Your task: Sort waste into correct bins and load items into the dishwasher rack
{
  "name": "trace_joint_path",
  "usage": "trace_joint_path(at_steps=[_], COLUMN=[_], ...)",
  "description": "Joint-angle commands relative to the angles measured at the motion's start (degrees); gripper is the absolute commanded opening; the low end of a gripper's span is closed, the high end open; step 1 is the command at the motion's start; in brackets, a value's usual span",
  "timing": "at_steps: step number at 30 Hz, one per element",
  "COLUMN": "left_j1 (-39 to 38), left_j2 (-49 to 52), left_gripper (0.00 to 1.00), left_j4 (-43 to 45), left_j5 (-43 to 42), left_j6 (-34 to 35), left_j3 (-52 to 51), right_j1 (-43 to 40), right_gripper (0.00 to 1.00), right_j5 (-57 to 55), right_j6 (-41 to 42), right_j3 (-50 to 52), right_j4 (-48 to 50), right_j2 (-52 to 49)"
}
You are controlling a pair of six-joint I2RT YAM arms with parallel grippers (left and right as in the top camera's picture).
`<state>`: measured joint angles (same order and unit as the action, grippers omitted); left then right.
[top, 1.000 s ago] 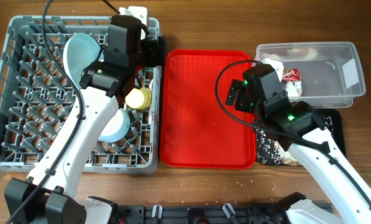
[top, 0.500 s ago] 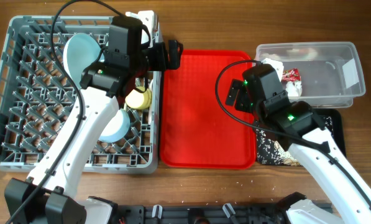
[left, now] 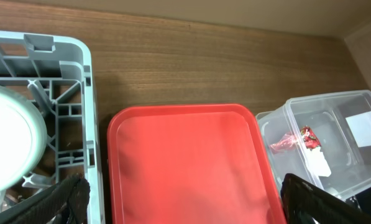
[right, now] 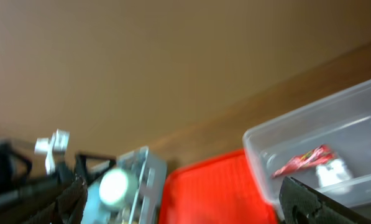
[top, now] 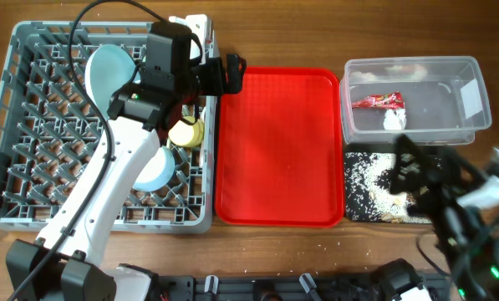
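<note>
I see a brown wood surface [top: 316, 33] with fine lines in it. It looks dull, not shiny. The red tray [top: 278, 146] is smooth plastic with a soft shine. The rack [top: 32, 125] is grey plastic and looks matt. The tub [top: 475, 75] is clear, glossy plastic. Inside it, the wrapper [top: 379, 101] looks thin, crinkly and shiny, and the tissue [top: 393, 120] looks like soft white paper. The crumbs [top: 366, 188] look rough and grainy. The plate [top: 111, 67] looks smooth.
</note>
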<state>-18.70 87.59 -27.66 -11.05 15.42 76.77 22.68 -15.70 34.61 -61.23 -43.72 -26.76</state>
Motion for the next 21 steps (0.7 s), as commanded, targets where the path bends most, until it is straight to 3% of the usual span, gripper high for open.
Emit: trace_joint_path(at_steps=[1,4,7,11,13,16,21], left_j1=[0.17,0.17,0.17,0.17,0.17,0.17,0.17], left_j2=[-0.31,-0.31,-0.31,-0.31,-0.31,-0.31,-0.31], left_gripper=[1.00,1.00,1.00,1.00,1.00,1.00,1.00], left_j4=[0.11,0.11,0.11,0.11,0.11,0.11,0.11], left_j5=[-0.92,-0.92,-0.92,-0.92,-0.92,-0.92,-0.92], left_j6=[0.68,0.68,0.68,0.68,0.68,0.68,0.68], left_j3=[-0.04,-0.07,-0.04,-0.04,-0.07,-0.07,-0.07], right_j1=[-7.48,-15.98,-22.71,-22.88,-22.86,-22.14,-19.63], right_gripper=[1.00,1.00,1.00,1.00,1.00,1.00,1.00], right_j5=[0.28,6.10,12.63,17.22,18.49,18.80,18.18], right_j6=[0.09,-0.07,-0.20,-0.13,-0.15,-0.92,-12.96], right_j3=[3.37,13.40,29.64,46.49,53.09,60.28,60.98], right_j4=[0.07,6.80,27.96,56.22,63.43,65.33,45.72], right_j2=[8.02,16.98,26.71,26.25,26.58,26.58,26.58])
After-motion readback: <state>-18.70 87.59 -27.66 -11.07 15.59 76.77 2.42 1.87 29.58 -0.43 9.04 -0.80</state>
